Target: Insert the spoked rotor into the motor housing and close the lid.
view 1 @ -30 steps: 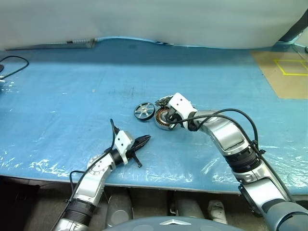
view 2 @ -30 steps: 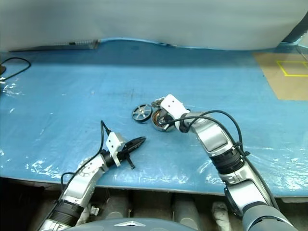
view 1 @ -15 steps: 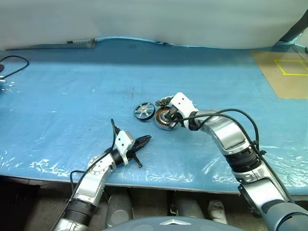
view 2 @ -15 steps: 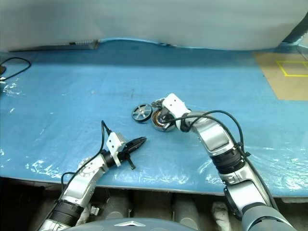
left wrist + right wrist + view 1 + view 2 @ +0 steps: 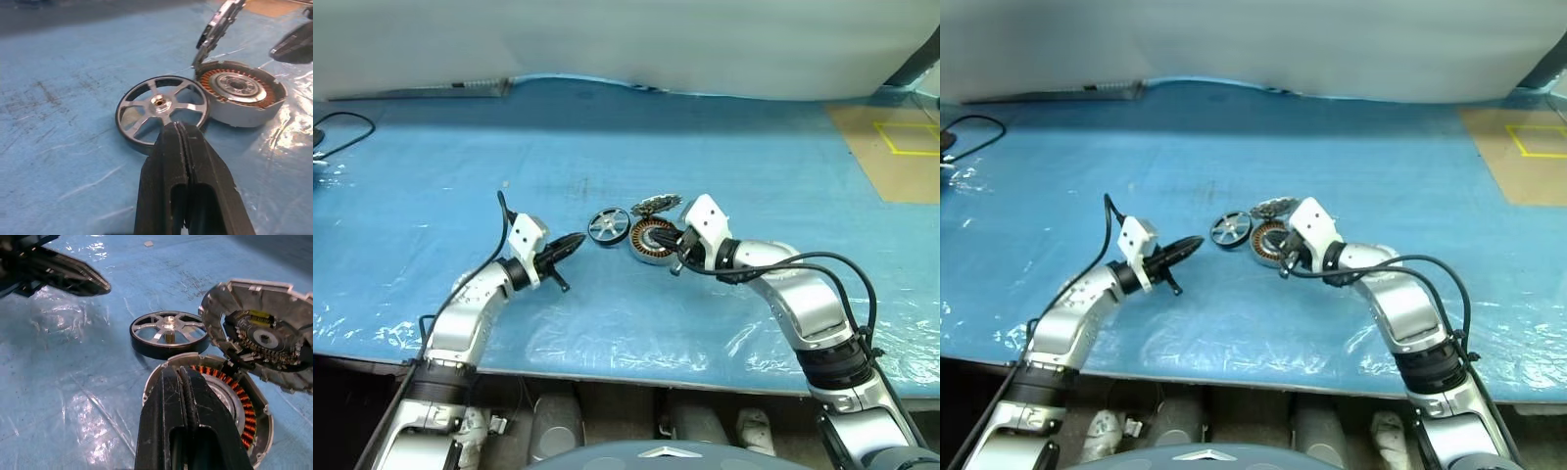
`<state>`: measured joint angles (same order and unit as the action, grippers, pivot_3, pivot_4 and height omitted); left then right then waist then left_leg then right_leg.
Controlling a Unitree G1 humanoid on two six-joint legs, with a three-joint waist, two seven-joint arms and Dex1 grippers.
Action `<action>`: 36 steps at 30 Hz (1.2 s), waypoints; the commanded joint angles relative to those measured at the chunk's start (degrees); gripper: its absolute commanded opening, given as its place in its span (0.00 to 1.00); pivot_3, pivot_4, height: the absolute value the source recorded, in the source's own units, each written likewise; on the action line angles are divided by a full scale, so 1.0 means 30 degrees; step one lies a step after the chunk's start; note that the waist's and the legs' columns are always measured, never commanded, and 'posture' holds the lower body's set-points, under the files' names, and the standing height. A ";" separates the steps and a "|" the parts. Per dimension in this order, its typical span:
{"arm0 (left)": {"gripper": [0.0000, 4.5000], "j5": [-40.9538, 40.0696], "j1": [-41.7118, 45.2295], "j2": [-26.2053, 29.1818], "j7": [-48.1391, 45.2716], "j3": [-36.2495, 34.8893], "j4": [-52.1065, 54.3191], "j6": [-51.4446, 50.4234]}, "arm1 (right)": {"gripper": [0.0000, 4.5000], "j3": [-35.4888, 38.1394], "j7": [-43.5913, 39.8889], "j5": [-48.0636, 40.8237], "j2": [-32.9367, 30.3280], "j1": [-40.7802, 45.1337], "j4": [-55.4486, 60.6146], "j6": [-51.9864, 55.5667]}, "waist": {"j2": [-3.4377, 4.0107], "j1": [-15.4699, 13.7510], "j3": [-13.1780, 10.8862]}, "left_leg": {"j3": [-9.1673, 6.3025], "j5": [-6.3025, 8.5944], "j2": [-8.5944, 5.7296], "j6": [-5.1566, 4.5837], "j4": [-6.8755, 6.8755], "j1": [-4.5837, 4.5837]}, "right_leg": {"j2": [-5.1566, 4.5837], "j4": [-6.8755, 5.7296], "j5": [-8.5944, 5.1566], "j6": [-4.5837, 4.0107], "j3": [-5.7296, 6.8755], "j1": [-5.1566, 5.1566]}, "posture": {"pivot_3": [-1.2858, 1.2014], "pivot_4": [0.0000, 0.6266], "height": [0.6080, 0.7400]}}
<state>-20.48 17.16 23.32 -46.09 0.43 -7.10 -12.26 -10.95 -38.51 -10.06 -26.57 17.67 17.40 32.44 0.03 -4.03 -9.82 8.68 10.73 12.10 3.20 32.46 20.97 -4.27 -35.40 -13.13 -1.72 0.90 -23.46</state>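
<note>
The small silver spoked rotor (image 5: pixel 608 226) lay at nine o'clock of the copper-wound round metal motor housing (image 5: pixel 652 240), whose ribbed grey lid (image 5: pixel 655 206) was raised; left gripper (image 5: pixel 576 240) and right gripper (image 5: pixel 675 264) were closed, empty.

Left gripper (image 5: pixel 576 239): fingers pressed together, nothing between them, pointing about level toward the right, arm bent at the elbow and reaching in from the near left. Right gripper (image 5: pixel 674 266): fingers likewise pressed together and empty, pointing left and slightly downward, forearm angled in from the near right.
</note>
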 commanded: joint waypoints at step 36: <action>0.64 0.5239 1.2372 -0.1368 -0.7365 0.1216 -1.8665 0.5829 | 0.00 0.2667 0.1629 -0.0786 0.1435 -0.5349 -0.0034 -0.6068 | -0.0029 -0.0390 -0.0017 | -0.0058 -0.0002 -0.0034 -0.0004 -0.0046 0.0054 | -0.0027 0.0106 0.0005 0.0006 0.0058 0.0028 | 0.52 0.24 1.00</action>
<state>-5.53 52.56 19.07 -68.93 4.20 -62.89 4.50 -4.41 -33.79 -11.50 -22.53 1.55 16.50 15.88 -0.05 -5.20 -9.87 8.50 10.73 12.00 3.19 32.31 21.13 -4.35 -35.07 -13.11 -1.71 1.08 -23.37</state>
